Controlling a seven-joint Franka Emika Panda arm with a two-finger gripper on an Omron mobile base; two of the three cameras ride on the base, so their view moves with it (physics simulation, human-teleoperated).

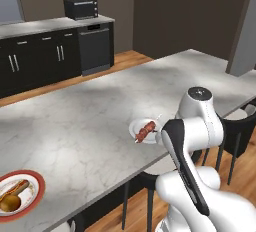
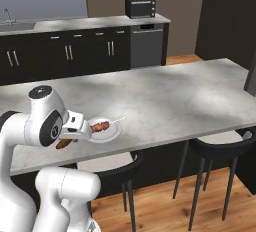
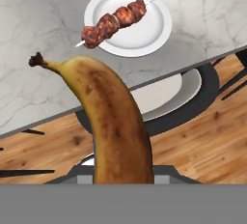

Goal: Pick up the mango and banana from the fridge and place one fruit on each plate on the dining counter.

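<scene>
My gripper (image 2: pixel 70 139) is shut on the banana (image 3: pixel 116 121), a brown-spotted fruit whose stem end points toward the dining counter (image 1: pixel 90 121). It hangs just off the counter's near edge, above a stool. A little beyond it, the small white plate (image 3: pixel 144 35) carries a meat skewer (image 3: pixel 113 23). In the left base view this plate (image 1: pixel 136 126) lies near the counter's front edge beside my arm. Far to the left, the red-rimmed plate (image 1: pixel 35 181) holds the mango (image 1: pixel 10 202) and a hot dog (image 1: pixel 16 188). The fridge is out of view.
Black stools (image 2: pixel 220 148) stand under the counter's near side, one seat (image 3: pixel 159 95) right below the banana. Dark base cabinets, a dishwasher (image 1: pixel 94 48) and a toaster oven (image 1: pixel 80 8) line the far wall. Wood floor lies between.
</scene>
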